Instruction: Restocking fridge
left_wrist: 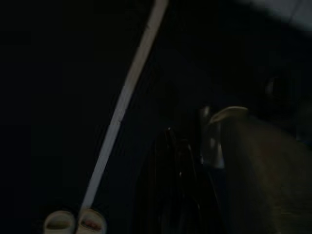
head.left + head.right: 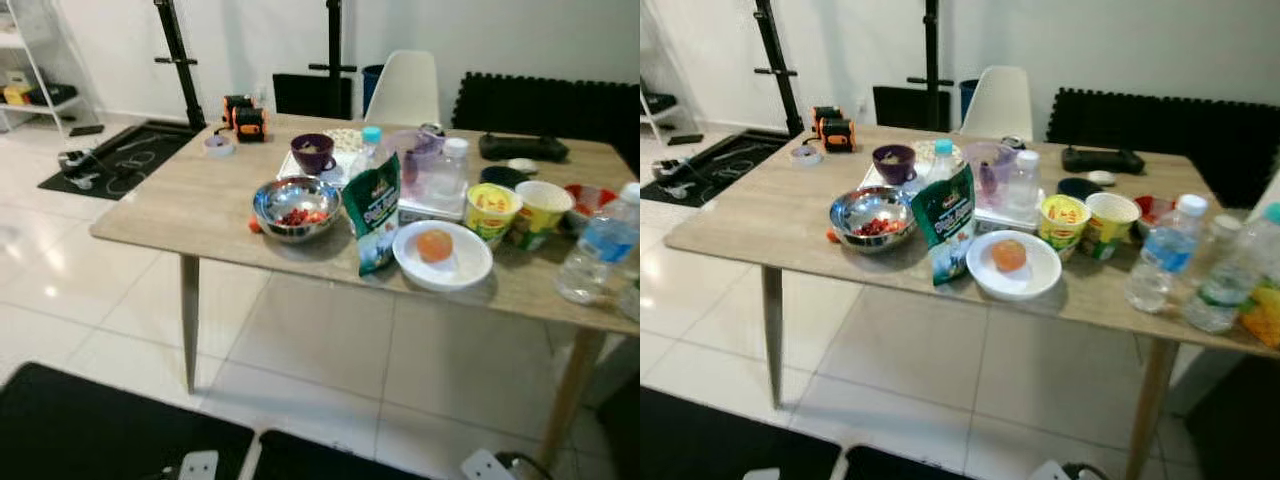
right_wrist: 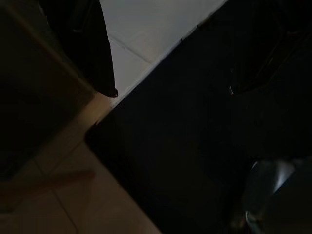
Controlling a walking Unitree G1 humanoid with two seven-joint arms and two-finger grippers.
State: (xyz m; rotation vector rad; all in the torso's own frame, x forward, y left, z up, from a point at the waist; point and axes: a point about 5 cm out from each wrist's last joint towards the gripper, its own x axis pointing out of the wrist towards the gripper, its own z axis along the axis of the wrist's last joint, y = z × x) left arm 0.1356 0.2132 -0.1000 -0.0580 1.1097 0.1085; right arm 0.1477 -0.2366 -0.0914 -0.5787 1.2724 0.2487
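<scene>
Groceries crowd the wooden table (image 2: 180,205) — green snack bag (image 2: 375,215) upright.

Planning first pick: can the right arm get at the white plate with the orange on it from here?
Probably not yet. The white plate sits near the table edge with open floor in front, but both arms are still moving and the robot stands well back.

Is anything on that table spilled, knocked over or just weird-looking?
Nothing looks spilled or knocked over. One small oddity: a little red-orange piece lies loose on the wooden table, touching the steel bowl of red bits, instead of inside it. The green snack bag stands upright, leaning slightly.
</scene>
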